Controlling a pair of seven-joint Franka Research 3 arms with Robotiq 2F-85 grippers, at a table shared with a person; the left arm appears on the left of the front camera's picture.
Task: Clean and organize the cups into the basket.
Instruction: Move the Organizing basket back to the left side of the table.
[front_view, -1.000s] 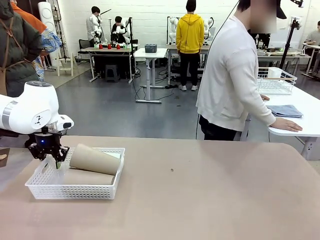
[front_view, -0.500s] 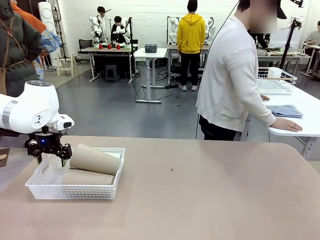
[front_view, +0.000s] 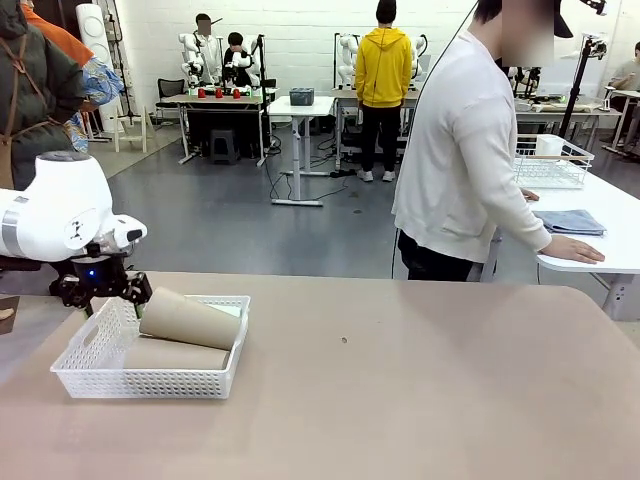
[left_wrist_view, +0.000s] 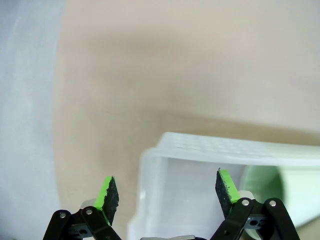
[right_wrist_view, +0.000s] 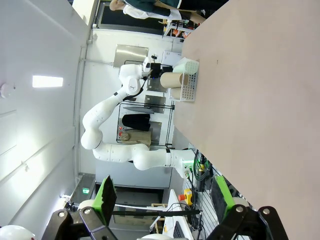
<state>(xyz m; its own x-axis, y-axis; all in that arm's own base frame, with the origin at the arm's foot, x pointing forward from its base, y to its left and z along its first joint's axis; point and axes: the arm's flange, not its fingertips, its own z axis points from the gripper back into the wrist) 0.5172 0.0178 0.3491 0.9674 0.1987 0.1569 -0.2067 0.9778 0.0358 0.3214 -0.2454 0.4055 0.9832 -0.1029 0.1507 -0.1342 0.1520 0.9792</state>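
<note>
Left gripper (front_view: 100, 291) wide, holding nothing, hovering just above the far-left corner of the basket (front_view: 150, 382) — two tan cups (front_view: 190, 320) lie inside it at the surface's (front_view: 400, 400) left, a mint one peeking behind. Right gripper (right_wrist_view: 165, 200) also wide, empty, well off right — task looks about done.

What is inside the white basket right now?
The white basket holds two tan cups lying on their sides, one resting on the other, plus a pale green cup mostly hidden behind them. Anything beneath the cups is covered.
</note>
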